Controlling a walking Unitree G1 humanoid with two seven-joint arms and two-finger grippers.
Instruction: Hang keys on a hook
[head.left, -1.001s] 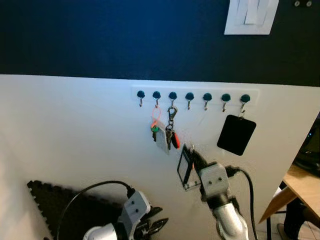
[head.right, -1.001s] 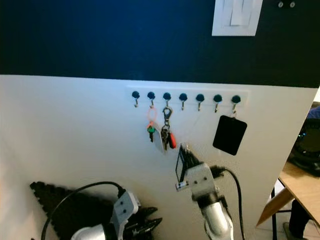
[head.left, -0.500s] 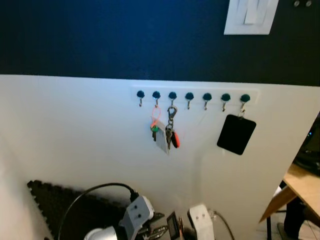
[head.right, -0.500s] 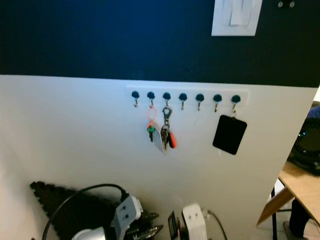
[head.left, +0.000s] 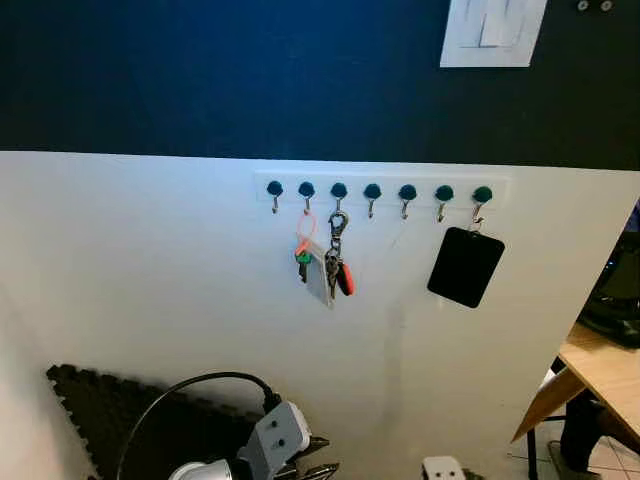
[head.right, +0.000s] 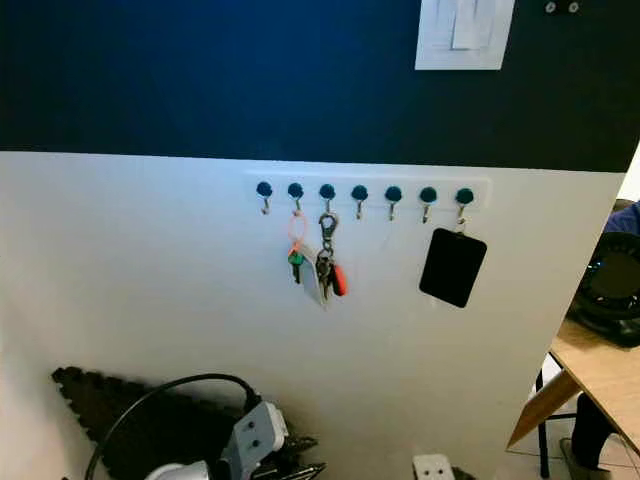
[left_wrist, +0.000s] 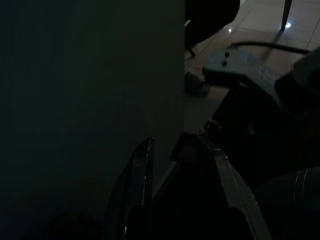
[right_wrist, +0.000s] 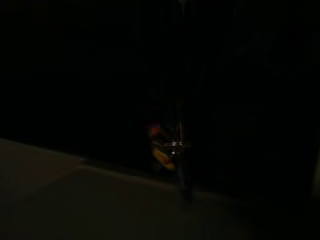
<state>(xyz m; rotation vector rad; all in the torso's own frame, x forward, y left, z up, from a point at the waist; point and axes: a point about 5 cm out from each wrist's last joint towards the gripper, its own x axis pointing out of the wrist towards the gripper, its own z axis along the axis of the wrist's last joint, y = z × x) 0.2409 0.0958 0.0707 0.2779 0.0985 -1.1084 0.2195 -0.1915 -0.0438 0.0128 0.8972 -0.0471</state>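
From the head views, the keys hang on the third hook of the rack on the white wall, beside a black tag. The left gripper sits low by a dark mat.

Left wrist view: its fingers stand apart, holding nothing.

Right wrist view: nearly black; I cannot tell the right gripper's finger state.

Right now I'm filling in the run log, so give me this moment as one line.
keys: hanging on third hook | black tag: last hook | left gripper: low, idle | right arm: at frame bottom
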